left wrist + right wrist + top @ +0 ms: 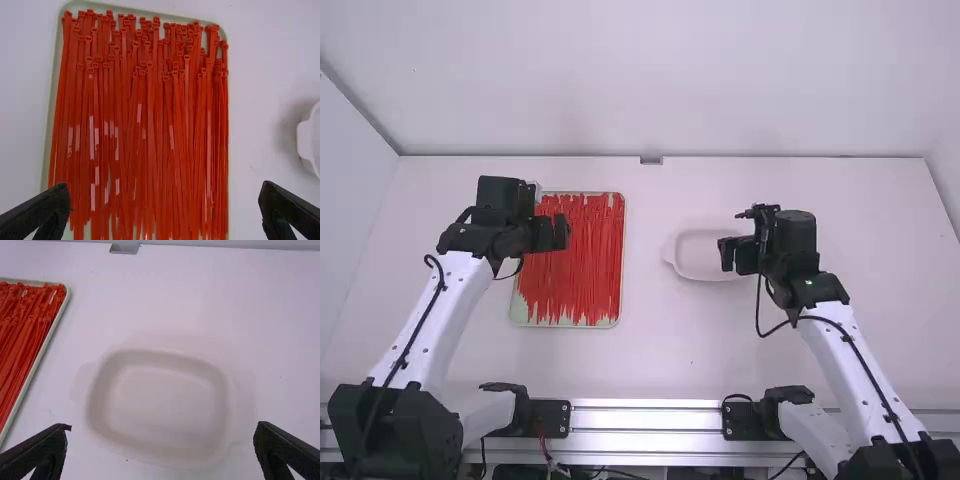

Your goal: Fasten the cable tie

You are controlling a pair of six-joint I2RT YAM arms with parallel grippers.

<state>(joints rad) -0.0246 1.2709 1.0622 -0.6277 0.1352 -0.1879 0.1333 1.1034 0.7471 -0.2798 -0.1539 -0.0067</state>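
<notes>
Left gripper (556, 232) hangs at the upper left of the high view, its black fingers spread wide above the upper left corner of a tray (566, 323) of cable ties (582, 258). The left wrist view shows the left gripper (162, 220) with one textured black finger (41, 214) at each side of the heap and nothing between them. The cable ties (145, 140) are thin orange-red plastic straps with small square heads, packed roughly parallel in a dense, glossy layer that covers nearly the whole tray (54, 100), a shallow pale green rectangle with rounded corners.

Right gripper (732, 252), right of centre in the high view, hovers over the right end of a white dish (680, 250), its fingers also wide apart and empty. In the right wrist view the right gripper (160, 455) frames the dish (160, 360), a smooth, matte oblong basin with rounded corners and a small lug handle at each end. The dish lies just right of the tray (42, 347) on the plain white table (670, 345), the two not touching.
</notes>
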